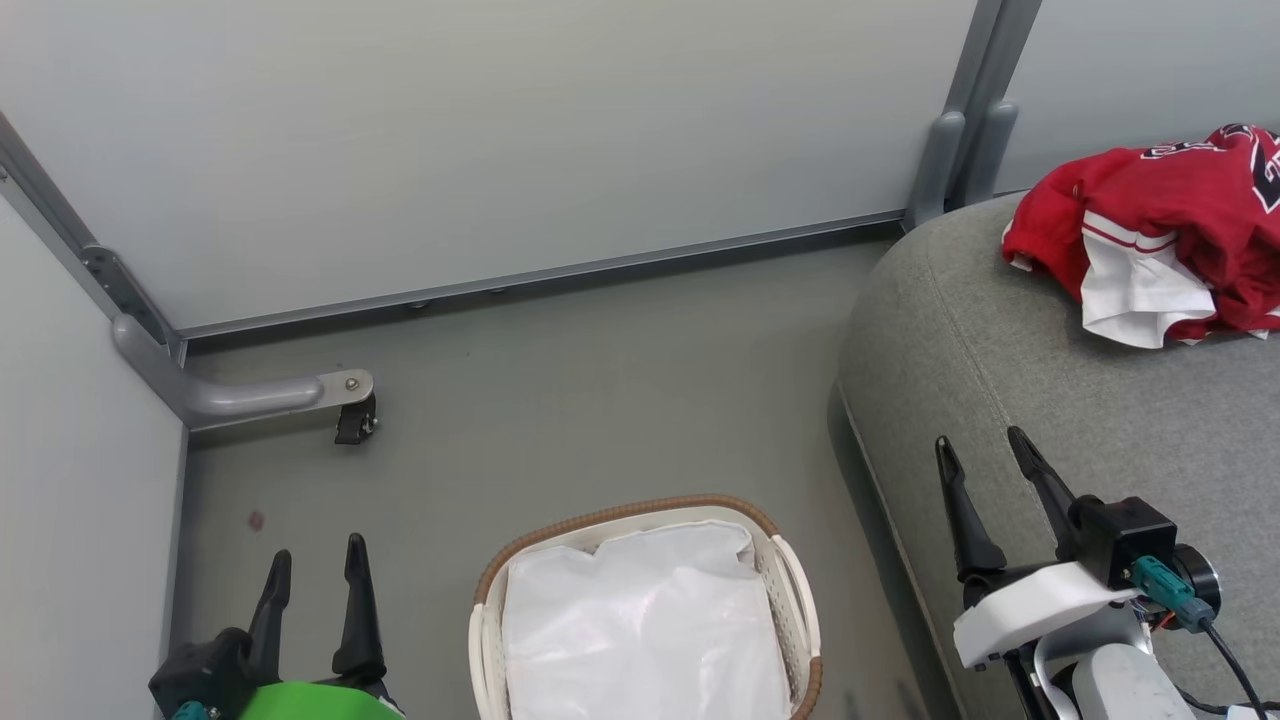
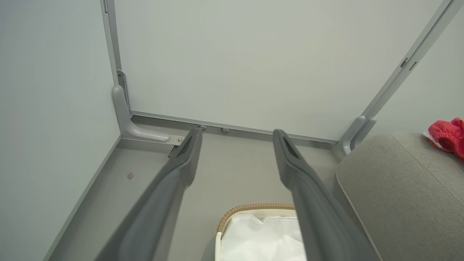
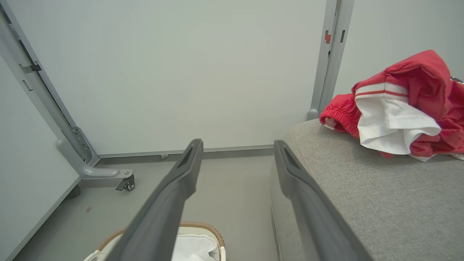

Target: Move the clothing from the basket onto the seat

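Observation:
Red clothing (image 1: pixel 1170 235) with white and black trim lies in a heap on the grey seat (image 1: pixel 1050 400) at the far right; it also shows in the left wrist view (image 2: pixel 447 136) and the right wrist view (image 3: pixel 402 105). The white basket (image 1: pixel 790 580) with its brown rim stands on the floor at bottom centre, holding a plain white sheet (image 1: pixel 640 630). My left gripper (image 1: pixel 315 565) is open, low at the left of the basket, holding nothing. Over the seat's front left edge my right gripper (image 1: pixel 985 455) stands open and holds nothing.
Pale partition walls close off the back and left, with a grey metal foot and caster (image 1: pixel 352 420) on the floor at the left corner. A grey post (image 1: pixel 960 150) stands behind the seat. Grey floor (image 1: pixel 600 400) lies between the basket and the wall.

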{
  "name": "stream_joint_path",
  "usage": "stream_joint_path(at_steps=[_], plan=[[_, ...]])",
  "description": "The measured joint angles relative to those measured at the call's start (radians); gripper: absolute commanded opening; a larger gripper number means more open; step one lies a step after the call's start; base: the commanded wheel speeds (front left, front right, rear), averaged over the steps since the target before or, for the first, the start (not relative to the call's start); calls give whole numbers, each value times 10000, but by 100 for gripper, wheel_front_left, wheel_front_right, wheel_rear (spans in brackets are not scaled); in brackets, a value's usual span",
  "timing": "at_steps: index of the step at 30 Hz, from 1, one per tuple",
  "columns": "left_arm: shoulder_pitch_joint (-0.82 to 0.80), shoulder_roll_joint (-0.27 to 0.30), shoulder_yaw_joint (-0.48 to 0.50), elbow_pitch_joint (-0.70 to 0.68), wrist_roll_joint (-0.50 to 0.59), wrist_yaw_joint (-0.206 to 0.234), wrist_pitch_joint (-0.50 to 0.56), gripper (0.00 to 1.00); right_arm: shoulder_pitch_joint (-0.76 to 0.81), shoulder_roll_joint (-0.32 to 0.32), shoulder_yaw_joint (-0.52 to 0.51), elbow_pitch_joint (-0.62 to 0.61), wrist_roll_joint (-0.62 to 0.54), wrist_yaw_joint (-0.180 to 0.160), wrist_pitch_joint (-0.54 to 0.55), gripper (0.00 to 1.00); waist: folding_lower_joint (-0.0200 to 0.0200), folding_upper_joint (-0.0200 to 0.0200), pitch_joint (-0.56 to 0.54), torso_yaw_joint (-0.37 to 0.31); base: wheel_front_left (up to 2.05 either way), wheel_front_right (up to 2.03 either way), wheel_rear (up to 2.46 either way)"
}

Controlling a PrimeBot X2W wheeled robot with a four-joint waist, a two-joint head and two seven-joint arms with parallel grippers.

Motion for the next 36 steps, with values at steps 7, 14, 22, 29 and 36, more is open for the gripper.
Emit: stream_joint_path(at_steps=[7,14,22,29,36], plan=[[88,-2,-144,69,-84,13,0,100,160,-2,-107,192,6,0,0,100,0,0,-78,34,0,0,0],[117,-2,-125,217,-98,23,0,100,184,0,-174,341,6,0,0,100,0,0,-104,103,0,0,0],[115,-2,-98,282,-98,23,0,100,179,0,-167,330,8,0,0,100,0,0,-90,161,0,0,0],[126,-36,-111,527,-96,23,4,0,265,59,-140,575,4,0,6,0,0,0,-84,177,0,0,0],[128,-65,-82,732,-838,21,268,0,404,100,-211,811,851,0,267,0,1,0,-95,179,0,0,0]])
